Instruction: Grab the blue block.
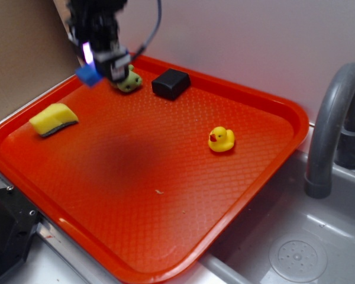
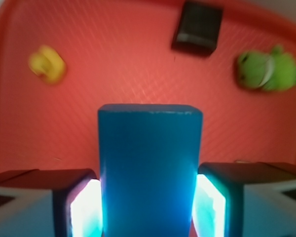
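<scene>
My gripper (image 1: 100, 65) is shut on the blue block (image 1: 89, 74) and holds it above the middle part of the orange tray (image 1: 266, 171). In the wrist view the blue block (image 2: 150, 168) fills the middle between my two lit pads (image 2: 86, 210), which press on its sides; the gripper (image 2: 149, 210) is clear of the tray floor. Only the block's lower end shows in the exterior view, the rest is hidden by the gripper.
On the tray lie a yellow sponge (image 1: 54, 119) at left, a green soft toy (image 1: 130, 81) just behind the gripper, a black squarish block (image 1: 171, 83) and a yellow rubber duck (image 1: 221, 139). A grey faucet (image 1: 334, 127) and sink (image 1: 296, 257) are at right.
</scene>
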{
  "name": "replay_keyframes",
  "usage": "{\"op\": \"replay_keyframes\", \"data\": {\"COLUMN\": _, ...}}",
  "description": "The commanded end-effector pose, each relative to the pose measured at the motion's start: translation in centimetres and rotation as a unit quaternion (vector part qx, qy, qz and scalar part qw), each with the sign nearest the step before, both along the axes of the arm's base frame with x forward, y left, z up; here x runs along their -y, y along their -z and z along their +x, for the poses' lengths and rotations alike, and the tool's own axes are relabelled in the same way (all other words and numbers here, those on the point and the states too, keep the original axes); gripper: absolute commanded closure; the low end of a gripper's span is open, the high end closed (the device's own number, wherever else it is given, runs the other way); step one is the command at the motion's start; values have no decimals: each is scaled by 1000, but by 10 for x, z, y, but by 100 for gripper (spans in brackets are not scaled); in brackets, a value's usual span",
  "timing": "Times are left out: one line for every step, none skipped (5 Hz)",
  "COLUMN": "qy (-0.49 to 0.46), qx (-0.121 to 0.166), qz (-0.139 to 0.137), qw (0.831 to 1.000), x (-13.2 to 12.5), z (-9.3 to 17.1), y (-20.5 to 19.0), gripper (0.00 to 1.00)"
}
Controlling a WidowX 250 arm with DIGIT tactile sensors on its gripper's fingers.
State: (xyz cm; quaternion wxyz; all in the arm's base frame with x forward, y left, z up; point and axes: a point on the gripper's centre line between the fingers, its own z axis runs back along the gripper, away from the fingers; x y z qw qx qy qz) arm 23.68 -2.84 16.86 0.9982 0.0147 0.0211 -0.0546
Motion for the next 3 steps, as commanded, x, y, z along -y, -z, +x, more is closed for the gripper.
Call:
{"op": "replay_keyframes", "data": {"qy": -40, "qx": 37, "qz": -13, "qw": 998, "x": -10, "z": -9, "y": -34, "gripper": 100}}
{"op": "replay_keyframes", "data": {"qy": -40, "qx": 38, "qz": -10, "qw": 998, "x": -13, "z": -12, "y": -31, "gripper": 100}}
{"op": "replay_keyframes", "data": {"qy": -5, "qx": 37, "qz": -3, "qw": 999, "x": -11, "z": -14, "y": -26, "gripper": 100}}
